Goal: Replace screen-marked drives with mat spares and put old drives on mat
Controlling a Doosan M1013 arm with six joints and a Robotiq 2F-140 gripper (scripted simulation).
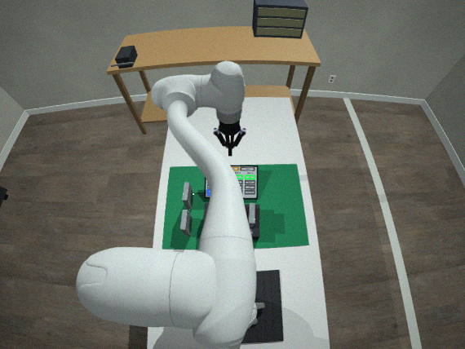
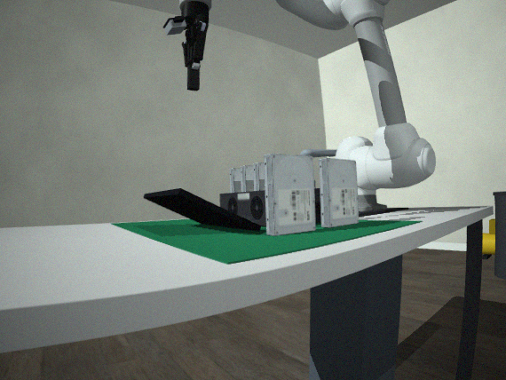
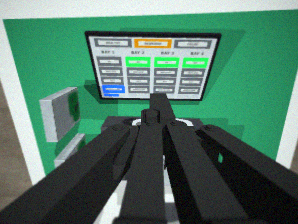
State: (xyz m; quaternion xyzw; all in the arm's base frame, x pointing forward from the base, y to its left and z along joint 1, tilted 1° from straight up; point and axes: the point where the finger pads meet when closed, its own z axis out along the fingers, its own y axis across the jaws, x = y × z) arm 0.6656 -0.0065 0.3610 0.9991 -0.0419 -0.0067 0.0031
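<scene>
My gripper is shut and empty, high above the far side of the green mat. The tilted screen shows one blue cell low under bay 1, green cells at the top of bays 2, 3 and 4, and an orange middle header. Two grey drives stand upright on the mat's left, one farther and one nearer. The dock holds upright drives; three show in the exterior view. My arm and fingers hide much of it.
The white bench carries the mat. My forearm passes over the dock in the top view. A dark pad lies around the arm's base. Behind the bench stands a wooden table with a drawer cabinet and a black box.
</scene>
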